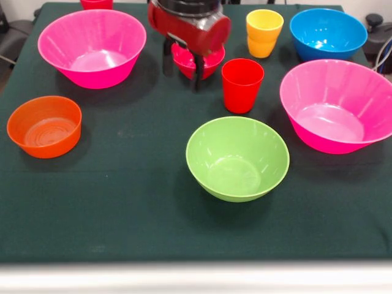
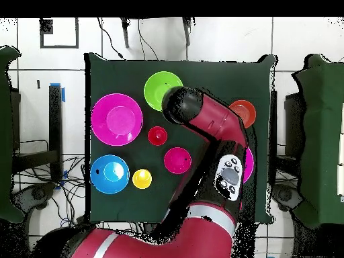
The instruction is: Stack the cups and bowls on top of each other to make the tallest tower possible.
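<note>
A: Item one, the gripper [image 1: 191, 68]?
B: Its black fingers [image 1: 197, 76] hang well above the table, in front of a small crimson bowl [image 1: 211, 61]; clenched or released, I cannot tell.

A: Cups?
B: Red cup [image 1: 242, 86] just beside the fingers, standing upright; yellow cup [image 1: 264, 33] further off.

A: Bowls?
B: Green bowl [image 1: 237, 158] in front of the fingers, empty. Pink bowl [image 1: 92, 48] to one side, another pink bowl [image 1: 339, 105] opposite, blue bowl [image 1: 328, 33] beyond the yellow cup, orange bowl [image 1: 45, 126] well apart.
</note>
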Action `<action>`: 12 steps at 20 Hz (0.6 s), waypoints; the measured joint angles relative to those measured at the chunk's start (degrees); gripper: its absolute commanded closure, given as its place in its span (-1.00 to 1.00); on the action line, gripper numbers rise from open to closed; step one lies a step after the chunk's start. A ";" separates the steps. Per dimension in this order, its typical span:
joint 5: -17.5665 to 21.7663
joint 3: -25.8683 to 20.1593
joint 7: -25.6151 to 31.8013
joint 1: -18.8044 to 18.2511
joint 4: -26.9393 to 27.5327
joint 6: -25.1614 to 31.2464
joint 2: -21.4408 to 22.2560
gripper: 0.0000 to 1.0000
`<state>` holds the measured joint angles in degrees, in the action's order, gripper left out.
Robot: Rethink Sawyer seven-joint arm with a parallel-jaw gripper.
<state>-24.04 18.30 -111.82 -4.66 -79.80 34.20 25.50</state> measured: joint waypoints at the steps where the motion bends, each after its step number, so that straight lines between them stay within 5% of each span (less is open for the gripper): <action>1: 0.19 -0.01 0.00 -0.14 -0.67 0.01 0.38 -1.00; 12: 1.93 -0.07 0.00 -0.78 -11.41 0.00 5.84 -1.00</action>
<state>-22.11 18.24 -111.82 -5.44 -91.21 34.20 31.35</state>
